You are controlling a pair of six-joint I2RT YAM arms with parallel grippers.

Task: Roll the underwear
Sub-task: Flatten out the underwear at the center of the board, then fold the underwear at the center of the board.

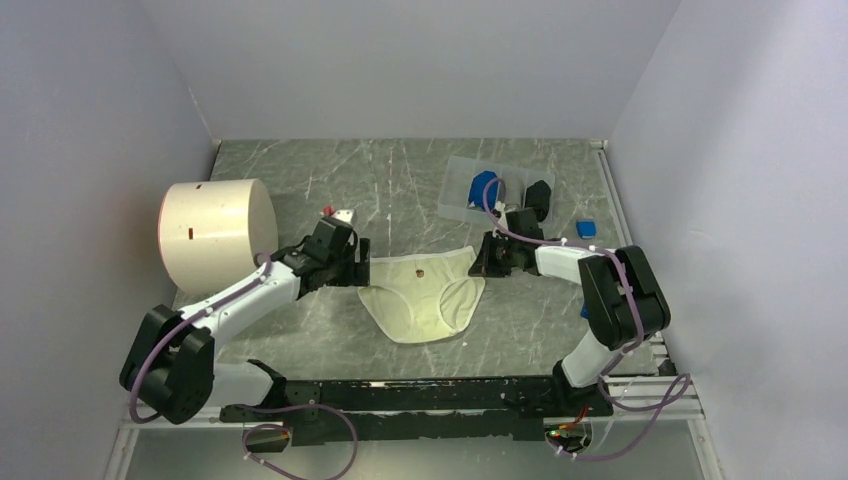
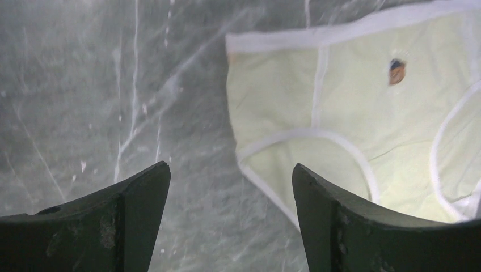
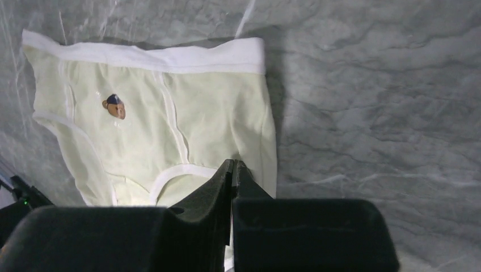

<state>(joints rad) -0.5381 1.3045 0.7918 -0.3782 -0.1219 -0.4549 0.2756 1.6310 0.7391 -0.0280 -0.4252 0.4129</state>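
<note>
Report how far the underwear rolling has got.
Done: nothing visible on the cream underwear; it lies flat, unrolled. In hand: the left gripper is open beside its left edge, the right gripper shut at its right edge. Left: the whole roll. A blue item sits in the clear tray; its state is unclear.

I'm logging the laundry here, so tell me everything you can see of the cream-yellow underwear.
The cream-yellow underwear is a soft cloth brief with white waistband, white leg edging and a small brown-and-blue emblem. It lies flat, unrolled, on the grey marbled table, waistband on the far side. The right tool is shut over one side hem; the left tool hangs open off the opposite corner.
</note>
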